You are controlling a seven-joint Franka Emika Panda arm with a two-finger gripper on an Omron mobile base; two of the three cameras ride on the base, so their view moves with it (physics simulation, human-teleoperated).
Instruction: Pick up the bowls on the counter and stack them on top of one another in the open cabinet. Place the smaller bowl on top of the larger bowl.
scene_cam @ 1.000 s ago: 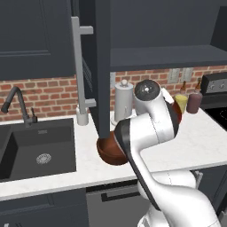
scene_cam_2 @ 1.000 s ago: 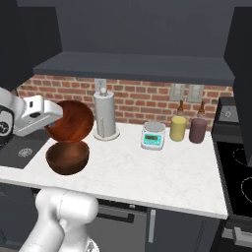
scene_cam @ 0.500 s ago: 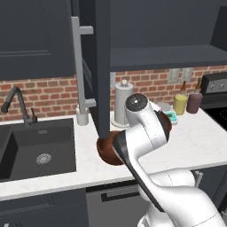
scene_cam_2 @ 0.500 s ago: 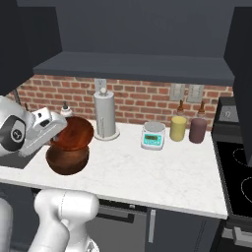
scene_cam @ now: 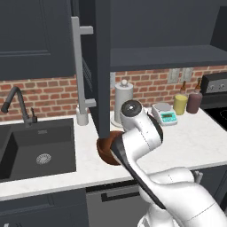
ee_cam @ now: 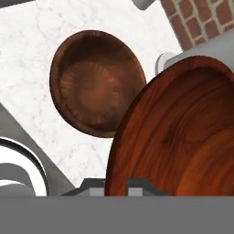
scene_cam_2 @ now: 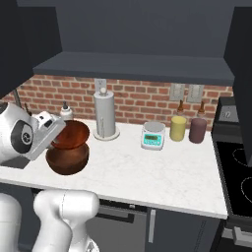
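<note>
Count of items observed:

Bowls: two. The larger bowl [scene_cam_2: 67, 158] sits at the left of the right base view; the smaller bowl [scene_cam_2: 72, 135] is directly above it.

Paper towel holder [scene_cam_2: 105, 117]: one, upper centre-left.

Kitchen scale [scene_cam_2: 153, 135]: one, centre.

Jars: two at right of centre, one yellow jar [scene_cam_2: 177, 128], one dark purple jar [scene_cam_2: 198, 130].

Faucet [scene_cam: 17, 104]: one, left of the left base view.
</note>
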